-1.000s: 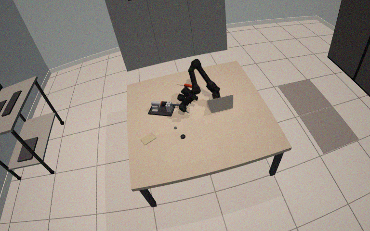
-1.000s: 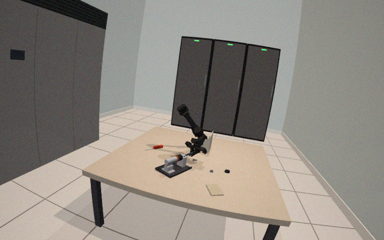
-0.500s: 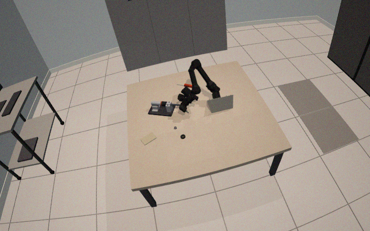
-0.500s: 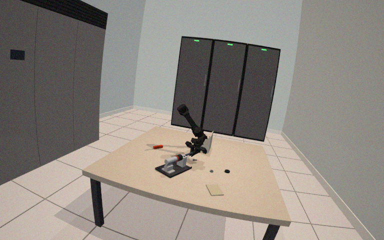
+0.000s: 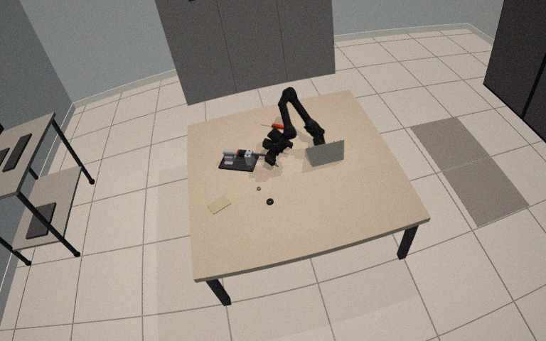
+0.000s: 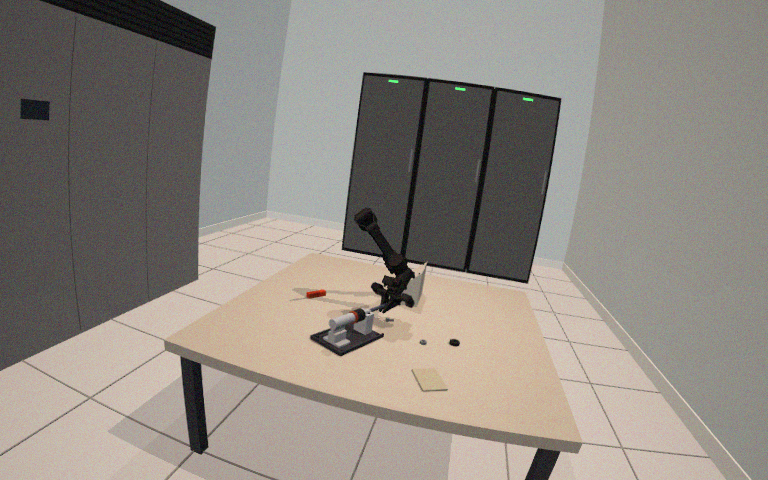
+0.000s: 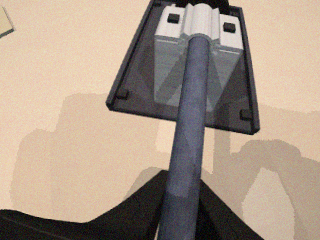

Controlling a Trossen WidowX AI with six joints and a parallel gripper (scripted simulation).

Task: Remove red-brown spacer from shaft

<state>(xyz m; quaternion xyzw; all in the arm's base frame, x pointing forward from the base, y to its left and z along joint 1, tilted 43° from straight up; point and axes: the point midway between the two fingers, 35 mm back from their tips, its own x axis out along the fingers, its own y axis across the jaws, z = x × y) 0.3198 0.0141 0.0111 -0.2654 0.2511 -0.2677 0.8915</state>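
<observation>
The grey-blue shaft [image 5: 259, 154] [image 6: 376, 309] [image 7: 192, 100] runs into the pale support block [image 5: 249, 158] [image 6: 364, 323] [image 7: 167, 55] on the dark base plate [image 5: 241, 166] [image 6: 369, 339] [image 7: 135, 90]. The white housing [image 5: 229, 153] [image 6: 342, 321] is at the plate's far end from my gripper. The red-brown spacer [image 5: 237, 153] [image 6: 355, 316] shows as a thin band beside the housing, up on the shaft line. A black spacer section [image 5: 242, 153] [image 6: 360, 314] lies between it and the support block. My gripper [image 6: 386, 307] [image 7: 178, 179] is shut on the shaft outside the support block. The shaft's inner end is hidden.
A black ring [image 5: 270, 201] [image 6: 454, 342], a small grey nut [image 5: 258, 188] [image 6: 423, 341] and a pale pad [image 5: 219, 204] [image 6: 429, 379] lie on the table. A red-handled screwdriver [image 5: 277, 126] [image 6: 316, 293] lies behind the arm. A grey panel [image 5: 326, 153] [image 6: 419, 285] stands near the arm's base.
</observation>
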